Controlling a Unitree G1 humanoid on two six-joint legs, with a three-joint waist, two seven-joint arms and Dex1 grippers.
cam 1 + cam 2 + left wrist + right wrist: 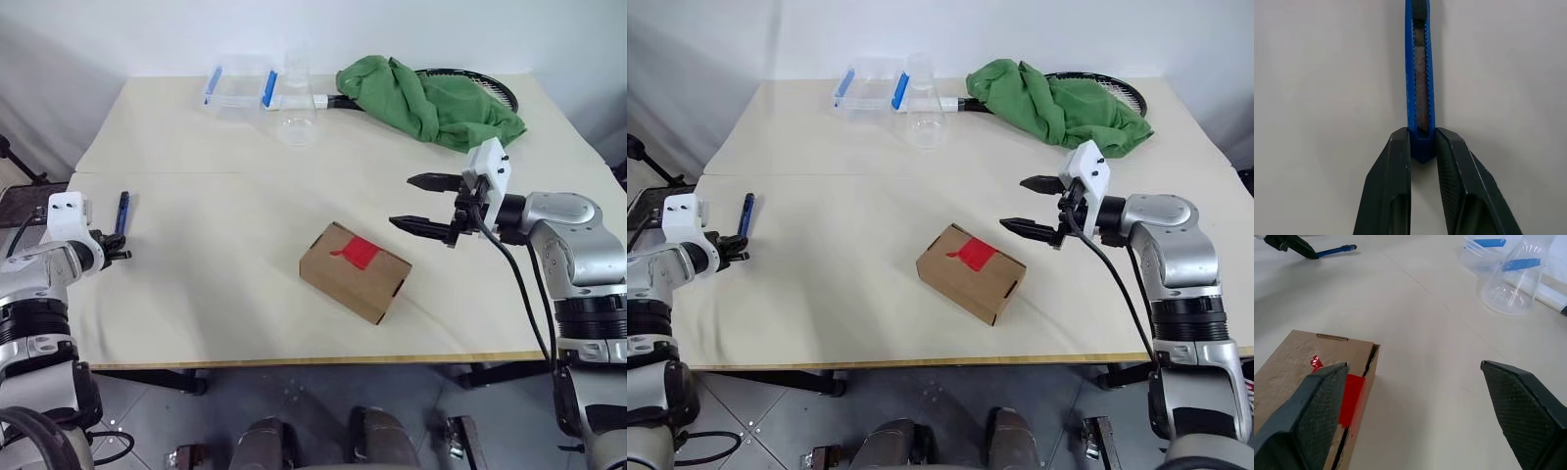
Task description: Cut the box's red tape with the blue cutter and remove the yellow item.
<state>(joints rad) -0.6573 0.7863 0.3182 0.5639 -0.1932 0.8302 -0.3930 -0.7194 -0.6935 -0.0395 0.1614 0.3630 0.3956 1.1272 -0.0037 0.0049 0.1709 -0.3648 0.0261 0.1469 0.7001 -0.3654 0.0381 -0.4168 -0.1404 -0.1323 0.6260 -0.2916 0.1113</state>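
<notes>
Before you lies a pale surface (245, 294), the largest item. At its far edge you have a green cloth (426, 98) heaped over a racket (490, 88), and to their left a clear container with blue clips (240, 86) and a clear cup (297, 117). Near the front centre you find the box (353, 271), closed, set askew with its long axis running from far left to near right; the red tape (358, 252) crosses its top toward the far long edge. Your right end effector (424, 204) hovers just right of the box and apart from it, its fingers spread wide and holding nothing. At the surface's left edge your left end effector (120, 251) is closed on the near end of the blue cutter (122, 211), whose long axis points away from you along the fingers, slider track facing up in the wrist view.
</notes>
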